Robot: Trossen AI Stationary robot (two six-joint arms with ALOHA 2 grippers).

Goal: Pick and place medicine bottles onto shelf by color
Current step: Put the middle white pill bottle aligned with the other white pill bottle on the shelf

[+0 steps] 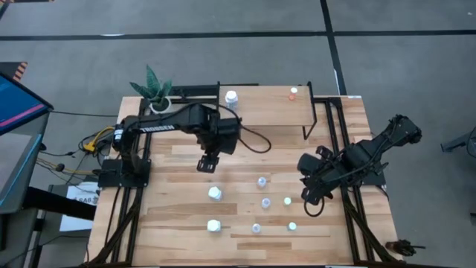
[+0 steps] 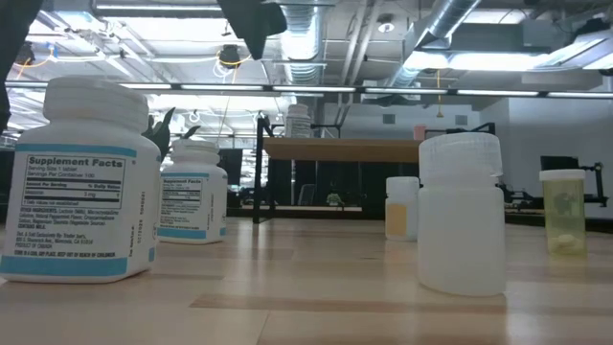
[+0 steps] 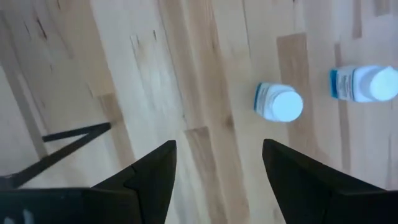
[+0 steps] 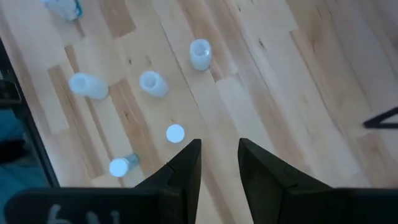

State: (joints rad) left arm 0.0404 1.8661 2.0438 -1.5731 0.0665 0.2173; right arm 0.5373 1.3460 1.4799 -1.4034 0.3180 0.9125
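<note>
The light-wood shelf (image 1: 268, 108) stands at the table's far edge. A white bottle (image 1: 231, 97) stands on its left end and a white-capped small red-orange bottle (image 1: 293, 92) on its right end. On the table stand two white bottles (image 1: 215, 193) (image 1: 213, 225), three pale translucent ones (image 1: 262, 182) (image 1: 265, 202) (image 1: 256, 228) and two small green-capped ones (image 1: 287, 201) (image 1: 292, 225). My left gripper (image 1: 207, 162) hangs open and empty above the table, in front of the shelf's left end; the white bottles (image 3: 278, 102) (image 3: 364, 84) lie nearer than its fingers. My right gripper (image 1: 309, 195) is at the table's right, empty, its fingers (image 4: 189, 162) a narrow gap apart.
A white pot with a green plant (image 1: 156, 93) stands at the far left corner. Black frame rails (image 1: 338, 134) run along the table's left and right sides. The bottles cluster in the near middle (image 4: 153, 83); bare planks lie between them and the shelf.
</note>
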